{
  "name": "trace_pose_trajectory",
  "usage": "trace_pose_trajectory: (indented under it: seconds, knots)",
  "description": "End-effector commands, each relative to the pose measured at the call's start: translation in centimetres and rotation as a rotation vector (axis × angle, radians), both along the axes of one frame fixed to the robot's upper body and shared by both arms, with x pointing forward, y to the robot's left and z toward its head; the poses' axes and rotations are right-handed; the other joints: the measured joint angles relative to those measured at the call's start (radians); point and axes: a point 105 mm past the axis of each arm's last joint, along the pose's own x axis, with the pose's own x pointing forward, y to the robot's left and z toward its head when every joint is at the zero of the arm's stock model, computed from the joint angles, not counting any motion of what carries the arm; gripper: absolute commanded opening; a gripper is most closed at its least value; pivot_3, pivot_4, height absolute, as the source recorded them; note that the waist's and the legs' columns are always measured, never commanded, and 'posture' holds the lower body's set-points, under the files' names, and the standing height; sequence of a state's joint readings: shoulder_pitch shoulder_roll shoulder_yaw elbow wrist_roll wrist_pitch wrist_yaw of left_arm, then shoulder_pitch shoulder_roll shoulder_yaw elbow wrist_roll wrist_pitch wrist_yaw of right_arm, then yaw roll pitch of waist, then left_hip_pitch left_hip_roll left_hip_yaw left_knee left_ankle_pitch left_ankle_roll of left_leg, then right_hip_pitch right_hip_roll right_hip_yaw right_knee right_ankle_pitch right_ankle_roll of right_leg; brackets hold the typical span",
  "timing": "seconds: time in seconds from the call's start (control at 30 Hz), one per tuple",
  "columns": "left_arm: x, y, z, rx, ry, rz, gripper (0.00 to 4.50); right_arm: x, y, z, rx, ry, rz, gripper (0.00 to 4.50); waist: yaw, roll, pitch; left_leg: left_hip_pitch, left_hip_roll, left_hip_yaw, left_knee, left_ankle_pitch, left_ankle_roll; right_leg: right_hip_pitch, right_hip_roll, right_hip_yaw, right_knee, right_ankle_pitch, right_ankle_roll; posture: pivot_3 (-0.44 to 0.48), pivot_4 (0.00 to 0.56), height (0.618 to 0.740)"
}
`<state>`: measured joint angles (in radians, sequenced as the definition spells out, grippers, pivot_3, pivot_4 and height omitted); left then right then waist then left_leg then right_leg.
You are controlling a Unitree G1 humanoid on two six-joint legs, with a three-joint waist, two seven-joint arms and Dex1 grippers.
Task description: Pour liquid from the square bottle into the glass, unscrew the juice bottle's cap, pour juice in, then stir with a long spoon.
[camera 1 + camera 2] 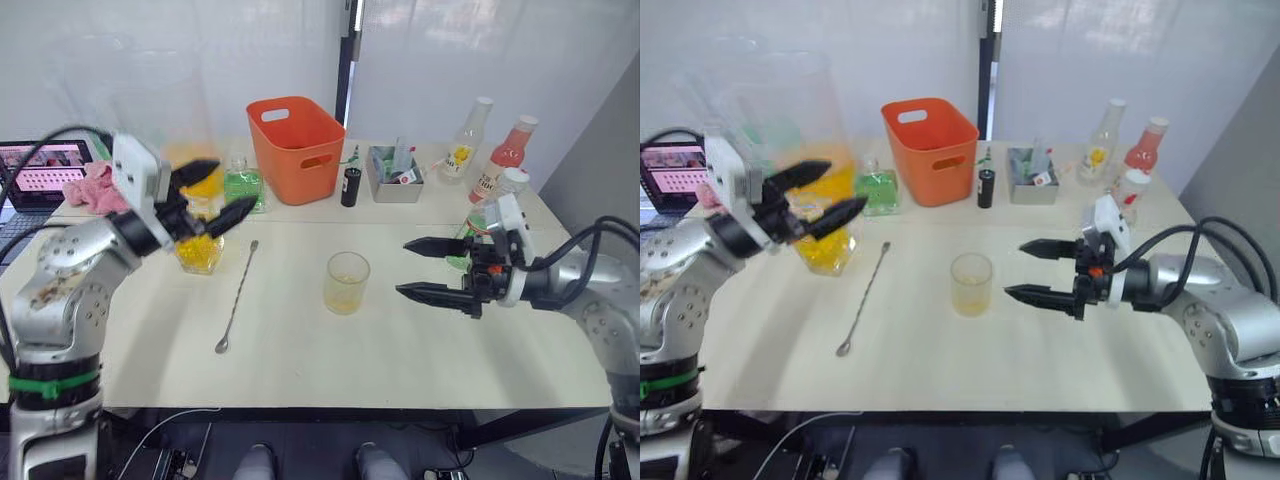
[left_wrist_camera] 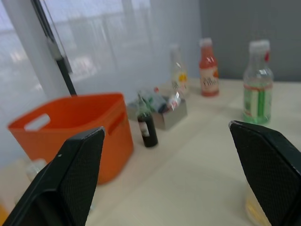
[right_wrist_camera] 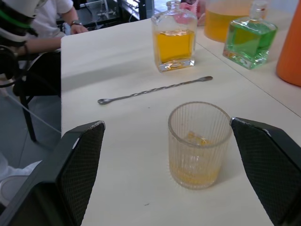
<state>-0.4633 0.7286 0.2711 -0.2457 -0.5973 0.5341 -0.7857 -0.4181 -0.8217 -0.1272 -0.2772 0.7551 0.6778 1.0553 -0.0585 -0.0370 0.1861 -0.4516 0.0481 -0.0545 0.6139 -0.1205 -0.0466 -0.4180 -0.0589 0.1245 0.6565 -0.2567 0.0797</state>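
The square bottle (image 1: 198, 250) of yellow liquid stands at the table's left, its top hidden behind my left gripper (image 1: 235, 187), which hangs open just above it. A ribbed glass (image 1: 347, 282) with a little yellow liquid in its bottom stands mid-table. The long spoon (image 1: 237, 295) lies flat between bottle and glass. My right gripper (image 1: 402, 267) is open, level with the glass and a short way to its right. Capped bottles stand at the back right: a clear one (image 1: 468, 140), a red-orange one (image 1: 508, 155) and a green-labelled one (image 1: 503, 192). Which is the juice bottle I cannot tell.
A green square bottle (image 1: 242, 185) and an orange basket (image 1: 297, 148) stand behind the spoon. A big clear pitcher (image 1: 790, 150) of orange liquid is at the back left. A small dark bottle (image 1: 350, 187) and a grey box (image 1: 393, 175) sit mid-back. A person (image 3: 51, 19) sits beyond the table's left end.
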Motion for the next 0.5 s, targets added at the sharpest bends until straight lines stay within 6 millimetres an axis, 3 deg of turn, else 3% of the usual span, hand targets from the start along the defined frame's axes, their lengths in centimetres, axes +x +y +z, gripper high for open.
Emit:
trace_pose_trajectory:
  seconds: [0.03, 0.13, 0.33, 0.43, 0.5]
  knots:
    - [-1.3, 0.5, -1.0, 0.034, 0.030, -0.030, 4.48, 0.3, -1.1, 0.3, 0.016, -0.067, -0.074, 4.50, 0.001, 0.000, 0.000, 0.000, 0.000, 0.000, 0.000, 0.000, 0.000, 0.000, 0.000, 0.000, 0.000, 0.000, 0.000, 0.000, 0.150, 0.740]
    - [-2.9, 0.9, -3.8, 0.097, 0.112, -0.067, 4.48, 0.8, -3.0, -0.9, 0.020, -0.062, -0.171, 4.50, 0.000, 0.000, 0.000, 0.000, 0.000, 0.001, 0.000, 0.000, 0.000, 0.000, 0.000, 0.000, -0.001, 0.000, 0.000, 0.000, 0.150, 0.740]
    - [-4.1, 5.6, -7.7, 0.104, 0.197, 0.076, 4.48, 2.0, -8.3, -3.5, 0.014, -0.088, -0.433, 4.50, 0.004, 0.000, 0.000, 0.002, 0.001, 0.002, -0.001, 0.000, 0.000, 0.000, 0.000, 0.000, -0.001, -0.002, -0.002, 0.000, 0.150, 0.740]
    - [-5.5, 10.4, -10.7, 0.092, 0.238, 0.220, 4.48, 2.0, -11.7, -5.1, 0.004, -0.099, -0.565, 4.50, 0.001, 0.000, 0.000, 0.005, 0.002, 0.004, -0.003, 0.000, 0.000, 0.001, -0.001, 0.001, -0.001, -0.006, -0.005, 0.000, 0.150, 0.740]
    - [-6.2, 12.1, -11.6, 0.089, 0.254, 0.258, 4.48, 1.7, -12.7, -5.5, 0.001, -0.103, -0.593, 4.50, -0.002, 0.000, 0.000, 0.007, 0.002, 0.005, -0.006, 0.000, 0.000, 0.001, -0.001, 0.001, -0.001, -0.008, -0.007, 0.000, 0.150, 0.740]
